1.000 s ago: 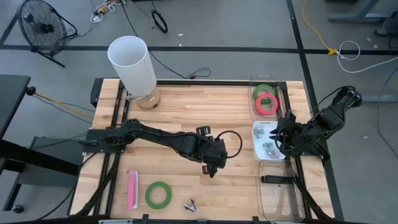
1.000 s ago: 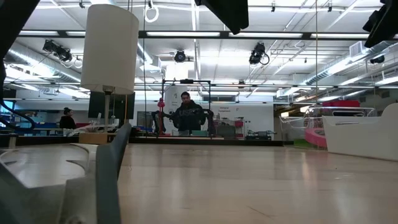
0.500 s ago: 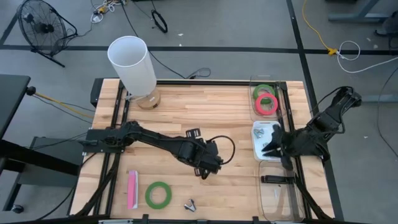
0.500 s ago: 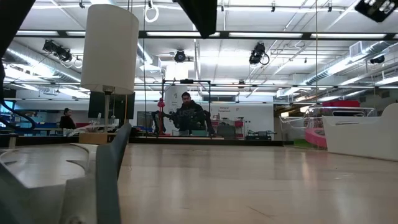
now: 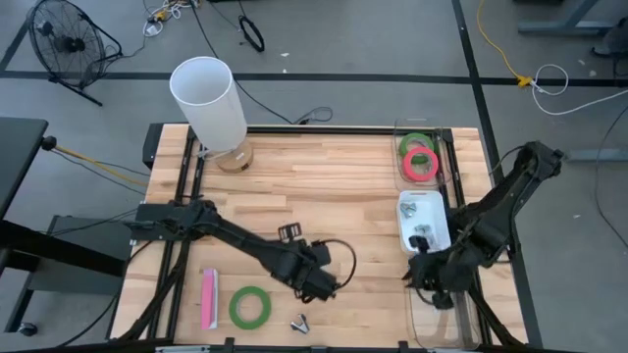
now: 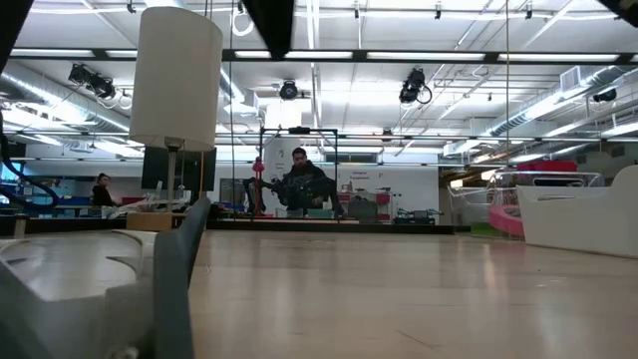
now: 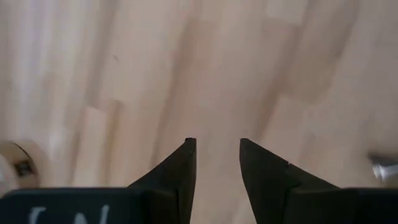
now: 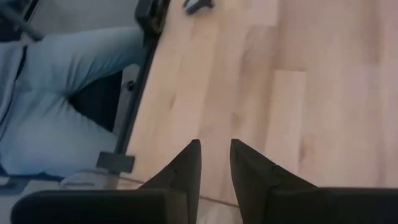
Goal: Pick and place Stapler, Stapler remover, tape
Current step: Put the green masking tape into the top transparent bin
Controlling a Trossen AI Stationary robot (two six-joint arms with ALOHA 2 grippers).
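A green tape roll point(image 5: 250, 306) lies flat near the table's near edge, between a pink stapler point(image 5: 209, 299) and a small metal staple remover point(image 5: 301, 323). A second green roll point(image 5: 415, 143) and a red-pink roll point(image 5: 422, 164) lie in the far clear bin at the right. My left gripper point(image 5: 322, 291) is open and empty above bare wood, just far-right of the staple remover, which shows at the edge of the left wrist view point(image 7: 385, 168). My right gripper point(image 5: 412, 277) is narrowly open and empty beside the near bin; the right wrist view shows the remover point(image 8: 199, 5) ahead of it.
A middle bin point(image 5: 422, 221) holds small white and metal items, and my right arm covers much of the near bin point(image 5: 442, 314). A tall white cylinder point(image 5: 208, 98) stands at the far left corner. A person's light-trousered leg point(image 8: 56, 93) shows beyond the near edge.
My left gripper has gone toward the table's near edge and a little left, toward the staple remover. My right gripper has left the middle bin and gone toward the near edge and left, to beside the near bin.
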